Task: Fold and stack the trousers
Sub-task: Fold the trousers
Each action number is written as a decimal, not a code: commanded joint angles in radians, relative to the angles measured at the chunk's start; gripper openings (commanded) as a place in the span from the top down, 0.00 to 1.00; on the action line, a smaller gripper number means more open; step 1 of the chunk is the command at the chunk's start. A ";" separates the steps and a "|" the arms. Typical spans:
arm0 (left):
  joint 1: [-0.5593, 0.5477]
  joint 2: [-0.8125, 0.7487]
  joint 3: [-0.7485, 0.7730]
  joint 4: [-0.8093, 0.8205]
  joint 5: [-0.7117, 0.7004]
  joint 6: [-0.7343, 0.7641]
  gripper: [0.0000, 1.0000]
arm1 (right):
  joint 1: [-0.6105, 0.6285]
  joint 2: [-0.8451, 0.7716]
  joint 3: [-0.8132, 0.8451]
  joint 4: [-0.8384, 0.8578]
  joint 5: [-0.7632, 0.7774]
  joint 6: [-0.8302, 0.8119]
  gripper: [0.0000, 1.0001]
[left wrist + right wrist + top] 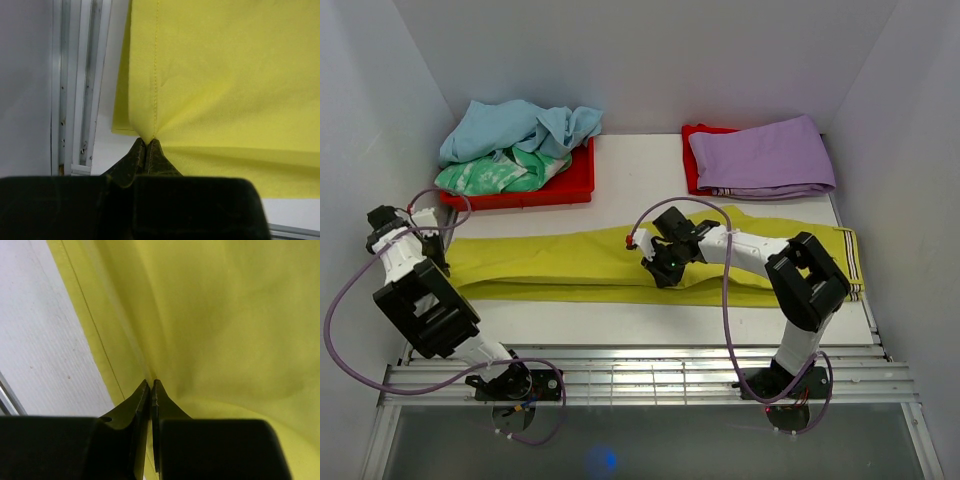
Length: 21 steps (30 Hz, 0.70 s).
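Yellow trousers [570, 260] lie stretched left to right across the table, folded lengthwise, waistband at the right end [850, 262]. My left gripper [438, 248] is shut on the trousers' left end; in the left wrist view [147, 141] the fabric [225, 90] is pinched at a seam between the fingertips. My right gripper [665, 268] is shut on the trousers near their middle; in the right wrist view [151, 383] the yellow cloth [225, 325] is gripped at a fold. Folded purple trousers [765, 155] lie on a red tray [692, 135] at the back right.
A red tray [575, 185] at the back left holds a pile of light blue [515, 125] and green [490, 175] garments. White walls close in on both sides. A metal rail [650, 375] runs along the near edge.
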 commanded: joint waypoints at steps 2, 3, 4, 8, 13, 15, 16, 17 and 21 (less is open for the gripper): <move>0.039 -0.023 -0.099 0.181 -0.154 0.011 1.00 | -0.002 0.046 -0.009 -0.046 0.064 0.008 0.92; 0.041 0.011 -0.108 0.197 -0.170 0.014 1.00 | -0.001 0.052 -0.005 -0.046 0.064 0.008 0.92; 0.045 0.026 -0.120 0.241 -0.180 0.014 1.00 | 0.001 0.062 -0.004 -0.046 0.066 0.006 0.92; 0.052 0.107 -0.172 0.358 -0.245 0.026 1.00 | 0.002 0.072 -0.010 -0.031 0.072 0.006 0.92; 0.053 0.132 -0.165 0.375 -0.216 0.035 1.00 | 0.002 0.061 -0.033 -0.026 0.078 0.003 0.92; 0.053 0.088 -0.151 0.372 -0.213 0.040 1.00 | 0.004 0.047 -0.035 -0.034 0.076 0.002 0.92; 0.052 0.071 -0.142 0.355 -0.210 0.041 1.00 | 0.004 0.030 -0.032 -0.037 0.075 0.000 0.92; 0.052 0.040 -0.133 0.346 -0.207 0.043 1.00 | 0.004 0.020 -0.030 -0.038 0.073 0.003 0.92; 0.052 -0.029 -0.059 0.284 -0.159 0.047 1.00 | 0.004 -0.048 -0.007 -0.055 0.072 0.000 0.92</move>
